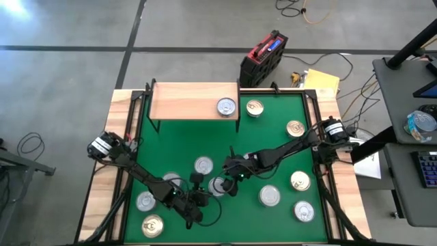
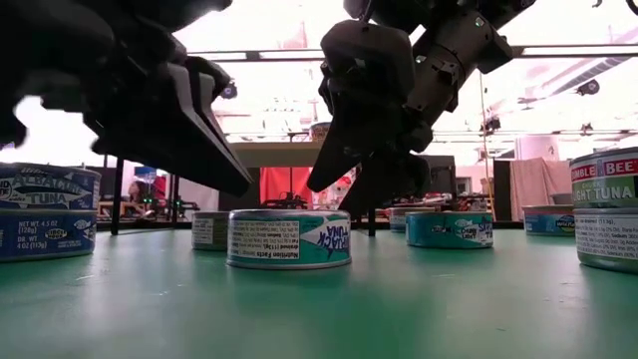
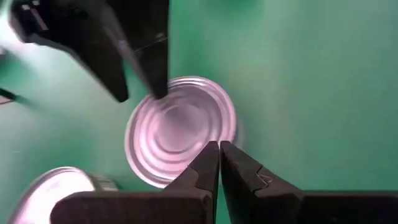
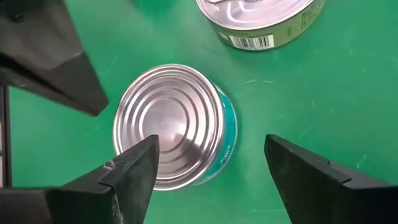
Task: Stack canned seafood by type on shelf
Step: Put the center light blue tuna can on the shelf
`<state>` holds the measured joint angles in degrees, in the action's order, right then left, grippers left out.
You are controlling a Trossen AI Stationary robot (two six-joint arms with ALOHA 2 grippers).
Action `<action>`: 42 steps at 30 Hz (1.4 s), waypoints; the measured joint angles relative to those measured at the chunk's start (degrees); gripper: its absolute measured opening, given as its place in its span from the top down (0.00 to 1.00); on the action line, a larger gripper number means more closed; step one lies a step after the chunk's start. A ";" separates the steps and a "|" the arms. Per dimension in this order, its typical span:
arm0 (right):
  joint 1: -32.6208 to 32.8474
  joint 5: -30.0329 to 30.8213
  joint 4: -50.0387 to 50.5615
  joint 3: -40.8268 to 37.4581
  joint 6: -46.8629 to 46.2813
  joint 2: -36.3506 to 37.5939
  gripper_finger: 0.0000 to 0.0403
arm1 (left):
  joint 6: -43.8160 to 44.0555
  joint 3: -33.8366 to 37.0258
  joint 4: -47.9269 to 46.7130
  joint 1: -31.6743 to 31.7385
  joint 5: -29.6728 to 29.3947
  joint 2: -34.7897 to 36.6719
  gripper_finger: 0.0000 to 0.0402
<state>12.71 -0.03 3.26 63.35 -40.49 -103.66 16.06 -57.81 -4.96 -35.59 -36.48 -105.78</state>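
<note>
Both arms meet over one teal-sided tin [image 1: 217, 186] near the middle-front of the green mat [image 1: 273, 137]; this tin sits flat, plain ribbed silver face up, in the right wrist view [image 4: 171, 124] and left wrist view [image 3: 180, 127]. Right gripper [image 1: 231, 186] hangs just above it, jaws open wide, one finger [image 4: 134, 168] over the tin's top and the other [image 4: 305, 171] out over bare mat, not gripping. Left gripper [image 1: 199, 186] is just beside the same tin, jaws closed tip to tip, holding nothing; its fingertips [image 3: 214, 158] sit over the tin's rim. In the low view the teal tin [image 2: 289, 238] rests on the mat under the two dark grippers. Shelf [image 1: 194, 101] stands at the mat's back left, with one silver-topped tin [image 1: 227, 106] on its right end. A gold-topped tin [image 1: 255, 108] lies on the mat just beside the shelf. Other tins are scattered on the mat: silver [image 1: 203, 165] near centre, silver [image 1: 270, 196] and [image 1: 304, 211] front right, gold [image 1: 295, 128] and [image 1: 300, 180] right side, gold [image 1: 152, 225] and silver [image 1: 145, 200] front left. Pale wooden surface [image 1: 109, 198] under the mat.
</note>
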 joint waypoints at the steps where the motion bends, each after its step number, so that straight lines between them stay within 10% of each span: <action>1: 0.00 0.00 -0.04 0.00 0.00 0.00 0.29 | -0.11 0.24 0.13 0.53 -0.11 -0.09 1.00; 42: -0.76 -10.47 -5.18 -0.95 -2.05 -0.72 0.25 | 15.10 5.14 16.49 -3.61 -8.00 -9.01 1.00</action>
<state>11.94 -10.51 -1.93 62.41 -42.54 -104.38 31.16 -52.67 11.53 -39.20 -44.48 -114.78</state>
